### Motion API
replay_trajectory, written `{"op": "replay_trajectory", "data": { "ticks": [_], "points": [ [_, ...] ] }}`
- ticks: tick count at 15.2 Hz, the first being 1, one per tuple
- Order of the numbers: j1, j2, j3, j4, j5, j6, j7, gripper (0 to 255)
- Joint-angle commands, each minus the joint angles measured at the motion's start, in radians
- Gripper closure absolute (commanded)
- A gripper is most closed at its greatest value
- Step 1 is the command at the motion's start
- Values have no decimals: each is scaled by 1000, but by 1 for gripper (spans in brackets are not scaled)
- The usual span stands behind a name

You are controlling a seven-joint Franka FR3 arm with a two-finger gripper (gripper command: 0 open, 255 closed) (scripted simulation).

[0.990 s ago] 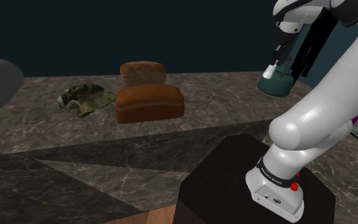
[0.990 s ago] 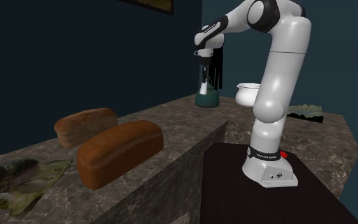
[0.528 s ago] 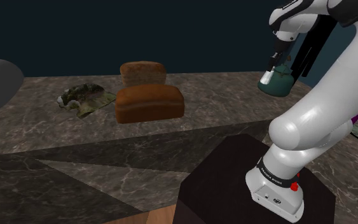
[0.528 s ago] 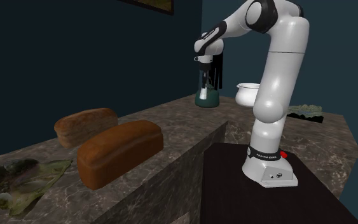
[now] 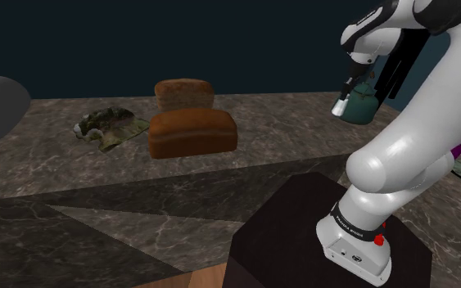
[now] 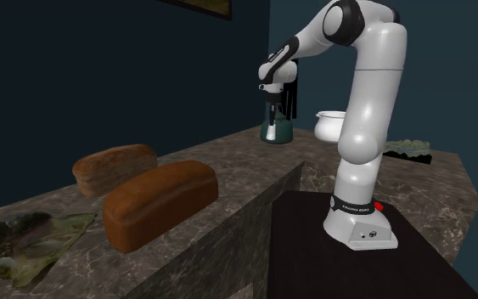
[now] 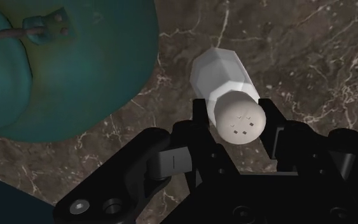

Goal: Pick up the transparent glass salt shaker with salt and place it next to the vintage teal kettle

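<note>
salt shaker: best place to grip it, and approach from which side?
The cap end, coming from above along its long axis. The salt shaker is slim with flat facets, so a pinch across opposite sides should seat well. The gripper clasps it that way now, above the counter beside the teal kettle.

Salt shaker: pale grey-white faceted body; white cap dotted with small dark holes; kettle: teal with a brownish handle; gripper: all black, one pale grey tab on its body; counter: dark brown stone with pale cream veining; front loaf: reddish brown; rear loaf: lighter tan-brown; leafy heap: mottled green and grey; arm: white with dark joints; button at its base: red; stand: very dark, maroon-tinged; pot: white; wall: dark blue.
</note>
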Motion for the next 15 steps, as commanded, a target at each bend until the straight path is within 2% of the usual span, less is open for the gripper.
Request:
{"op": "replay_trajectory", "data": {
  "ticks": [1, 9, 15],
  "points": [
    [-2, 12, -2, -18, 7, 28, -6, 255],
    [-6, 71, -2, -72, 49, 132, -34, 255],
    [-7, 71, -2, -72, 49, 132, -34, 255]
  ]
}}
